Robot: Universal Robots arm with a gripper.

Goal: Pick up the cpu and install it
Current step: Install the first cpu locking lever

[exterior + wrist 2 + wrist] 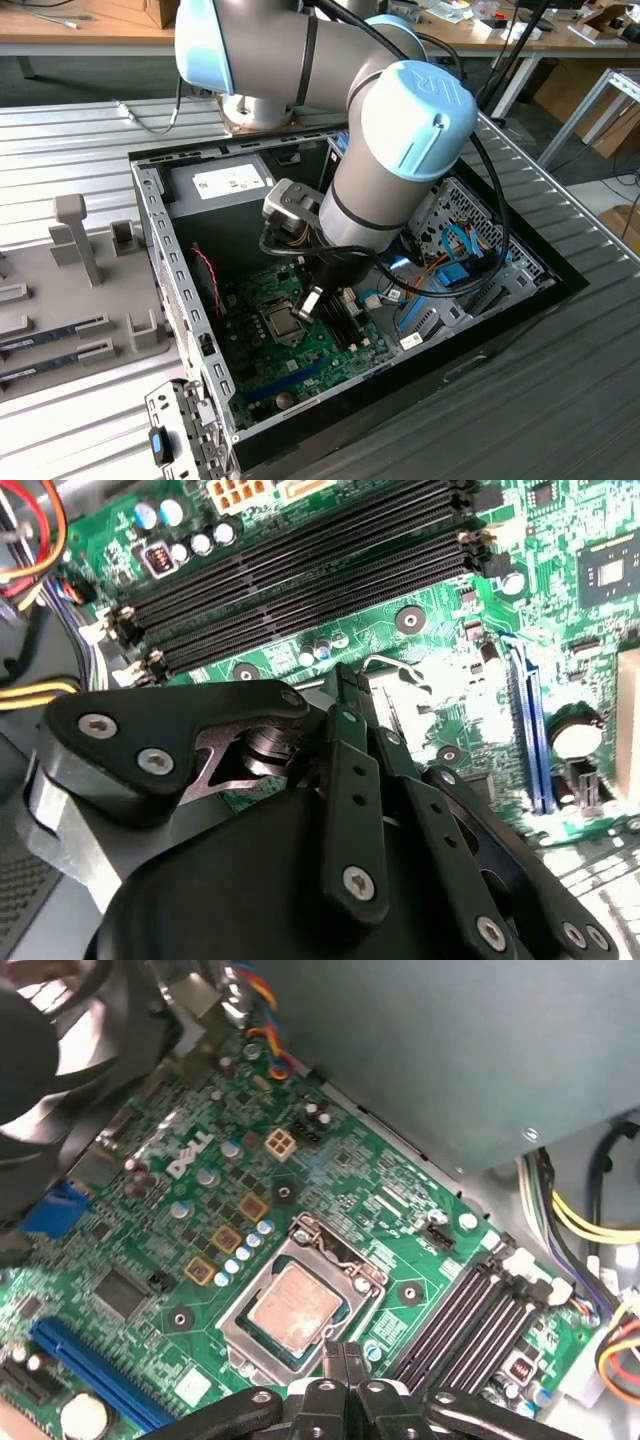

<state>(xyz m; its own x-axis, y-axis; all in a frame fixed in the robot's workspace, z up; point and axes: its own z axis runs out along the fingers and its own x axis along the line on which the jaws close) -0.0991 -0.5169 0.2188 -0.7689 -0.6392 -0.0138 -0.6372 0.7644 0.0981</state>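
Inside the open computer case (165, 250), near the middle of the green motherboard (150, 1260), the cpu (295, 1308) is seen already seated in its socket (232, 1335), whose metal frame surrounds it. The gripper (343, 1352) is held just above the socket's edge, its fingers (334, 1358) pressed together with nothing between them. Pick-up and placement are judged done; whether the socket is latched cannot be told.

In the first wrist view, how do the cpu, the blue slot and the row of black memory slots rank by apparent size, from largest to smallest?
1. Row of black memory slots
2. Blue slot, partly cut off, so unsure against the first
3. cpu, seated in its socket, smallest
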